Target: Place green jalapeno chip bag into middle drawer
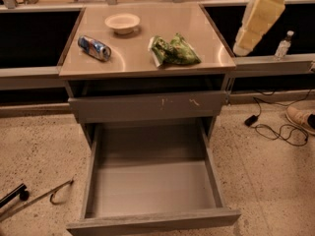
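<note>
end effector off right counter edge, state unclear; green jalapeno chip bag nearby; middle drawer open.

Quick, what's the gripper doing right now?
Gripper, upper right beside the counter: open or closed cannot be told. Chip bag lies on the counter, not held.
</note>
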Robot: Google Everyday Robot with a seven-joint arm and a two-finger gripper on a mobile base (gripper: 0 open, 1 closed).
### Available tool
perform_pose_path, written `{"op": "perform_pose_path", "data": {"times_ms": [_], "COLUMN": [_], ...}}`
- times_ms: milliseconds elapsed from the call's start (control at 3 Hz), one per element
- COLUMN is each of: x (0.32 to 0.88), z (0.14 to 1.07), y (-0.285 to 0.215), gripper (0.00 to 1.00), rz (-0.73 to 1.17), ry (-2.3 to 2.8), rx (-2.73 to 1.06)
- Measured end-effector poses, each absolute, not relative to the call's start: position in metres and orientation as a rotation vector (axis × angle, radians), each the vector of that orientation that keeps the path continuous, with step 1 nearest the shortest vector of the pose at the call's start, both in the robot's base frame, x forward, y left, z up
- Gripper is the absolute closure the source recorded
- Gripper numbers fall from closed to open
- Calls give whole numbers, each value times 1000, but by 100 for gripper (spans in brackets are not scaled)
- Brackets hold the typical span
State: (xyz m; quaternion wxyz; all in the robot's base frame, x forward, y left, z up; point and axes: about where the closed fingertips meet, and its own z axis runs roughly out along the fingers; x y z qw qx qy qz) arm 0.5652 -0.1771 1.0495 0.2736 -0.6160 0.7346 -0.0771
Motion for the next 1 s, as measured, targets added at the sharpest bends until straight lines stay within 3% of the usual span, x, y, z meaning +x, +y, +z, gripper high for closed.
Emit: {"op": "perform_pose_path", "data": {"times_ms": [333, 1000], "x": [623, 641], "z": [1072, 1059], "y": [-148, -128], "gripper": [0, 0], "rz": [-162, -147], "ry": [1866, 1823], "rx": [-1610, -1633]}}
